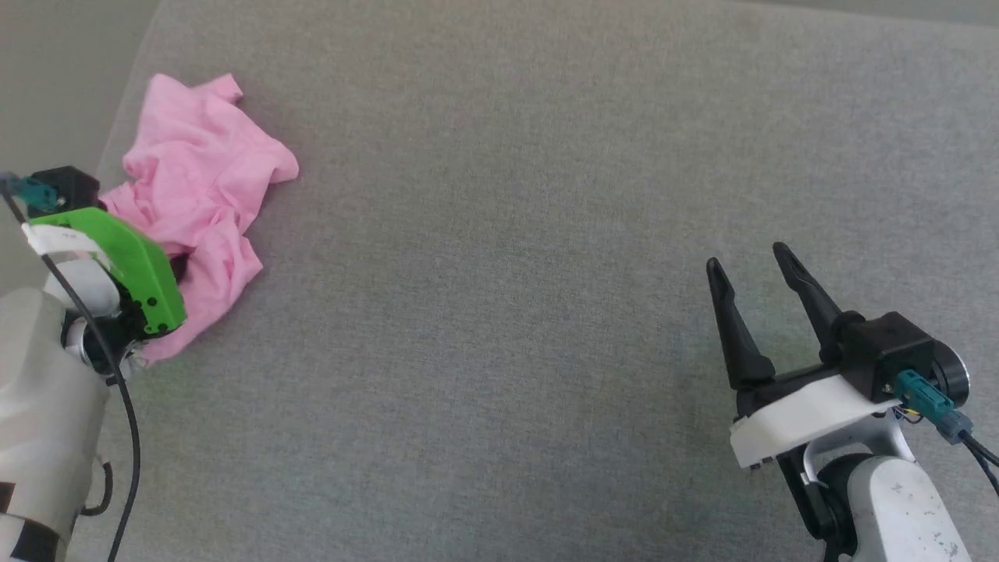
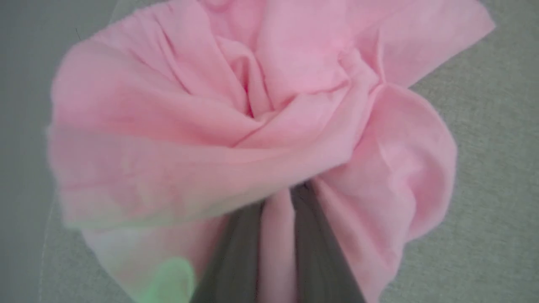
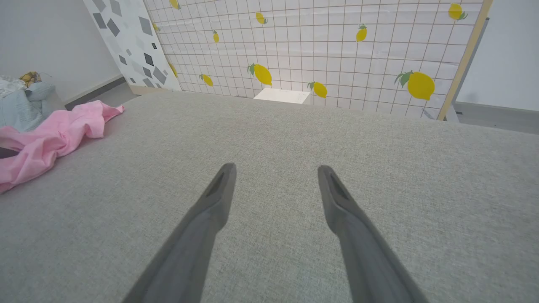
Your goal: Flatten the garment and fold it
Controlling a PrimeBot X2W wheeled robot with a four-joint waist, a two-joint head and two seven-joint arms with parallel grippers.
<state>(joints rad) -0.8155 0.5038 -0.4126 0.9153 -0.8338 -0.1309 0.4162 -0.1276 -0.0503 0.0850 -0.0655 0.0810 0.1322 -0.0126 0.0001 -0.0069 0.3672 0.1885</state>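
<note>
- Left wrist view: left gripper (image 2: 278,206) pinches a fold of the crumpled light pink thin-cloth garment (image 2: 236,126), near the grey fabric surface's (image 1: 499,328) left edge.
- The right gripper (image 1: 745,256) hangs wide open, well apart.
- Flattening's just starting, I'd say; next, drag it central.

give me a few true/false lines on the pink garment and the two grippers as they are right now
1. The garment lies flat and smooth on the grey surface. False: it is bunched and wrinkled.
2. The left gripper has a fold of the garment between its jaws. True.
3. The right gripper holds a corner of the garment. False: its jaws stand open over bare surface, well apart from it.
4. In the head view the garment lies near the grey surface's left edge. True.
</note>
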